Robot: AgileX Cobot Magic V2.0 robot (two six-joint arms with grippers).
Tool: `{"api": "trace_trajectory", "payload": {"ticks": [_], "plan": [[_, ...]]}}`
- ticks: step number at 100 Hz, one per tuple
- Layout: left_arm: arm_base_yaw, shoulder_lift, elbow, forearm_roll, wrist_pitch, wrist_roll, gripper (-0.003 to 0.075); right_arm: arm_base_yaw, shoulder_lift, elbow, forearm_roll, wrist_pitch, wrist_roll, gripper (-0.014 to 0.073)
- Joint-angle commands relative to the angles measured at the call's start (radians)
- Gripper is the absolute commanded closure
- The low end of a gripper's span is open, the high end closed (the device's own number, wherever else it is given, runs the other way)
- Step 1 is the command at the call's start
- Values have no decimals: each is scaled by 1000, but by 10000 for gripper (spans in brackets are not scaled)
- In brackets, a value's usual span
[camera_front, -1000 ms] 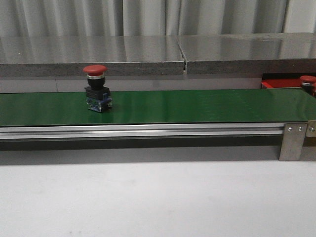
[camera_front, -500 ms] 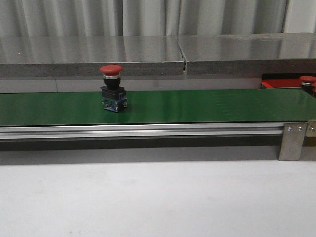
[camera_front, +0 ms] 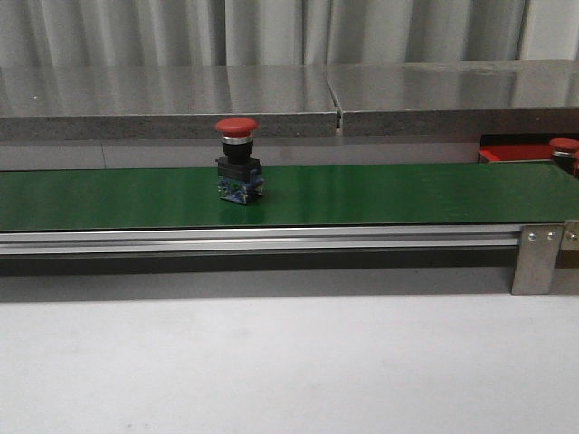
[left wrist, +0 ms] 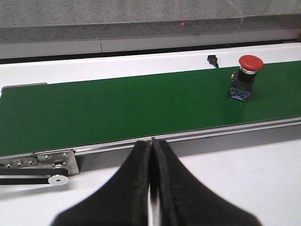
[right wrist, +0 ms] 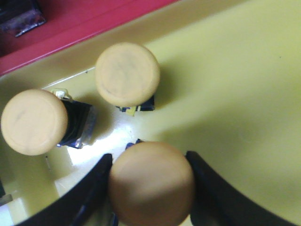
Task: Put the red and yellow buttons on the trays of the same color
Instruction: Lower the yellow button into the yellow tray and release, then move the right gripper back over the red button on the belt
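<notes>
**Red button rides mid-belt while right arm grips a yellow one over its tray**

A red button (camera_front: 237, 161) stands upright on the green belt (camera_front: 380, 194), left of centre in the front view, about midway between the belt's far edge and its near rail (camera_front: 262, 240). Bare belt runs to either side of it, and the white tabletop (camera_front: 289, 362) in front is open. At the far right, a red tray (camera_front: 508, 153) shows behind the belt, with a second red button (camera_front: 564, 150) at the picture's edge.

The left end effector (left wrist: 151, 155) hangs over the tabletop just short of the rail, its fingers pressed together on nothing; the red button sits well apart from it across the belt.

The right end effector (right wrist: 150, 186) is clamped on a yellow button (right wrist: 151, 183) above the yellow tray (right wrist: 235, 80). Two more yellow buttons (right wrist: 127, 74) (right wrist: 34, 121) stand in the tray near it, close to the tray's rim where it borders the red tray; the tray floor on the other side lies open.
</notes>
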Motion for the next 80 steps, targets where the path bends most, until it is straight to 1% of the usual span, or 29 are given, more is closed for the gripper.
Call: {"api": "trace_trajectory", "payload": {"ticks": [1, 15, 21, 26, 31, 36, 41, 46, 60, 80], "plan": [[-9, 5, -28, -17, -66, 0, 739, -7, -10, -25, 7, -54, 1, 379], [-9, 5, -28, -17, -66, 0, 739, -7, 15, -25, 7, -46, 1, 377], [-9, 5, -28, -17, -66, 0, 739, -7, 22, -25, 7, -40, 1, 354], [-9, 5, -28, -17, -66, 0, 739, -7, 24, -25, 7, -38, 1, 293], [-9, 5, -28, -17, -66, 0, 739, -7, 24, -25, 7, -37, 1, 202], [-9, 5, -28, -17, -66, 0, 739, -7, 24, -25, 7, -37, 1, 94], [-9, 5, -28, -17, -66, 0, 739, -7, 24, -25, 7, -38, 1, 22], [-9, 5, -28, -17, -66, 0, 739, -7, 23, -25, 7, -40, 1, -15], [-9, 5, -28, -17, -66, 0, 739, -7, -1, -25, 7, -45, 1, -21], [-9, 5, -28, -17, -66, 0, 739, -2, -96, -25, 4, -32, 0, -21]]}}
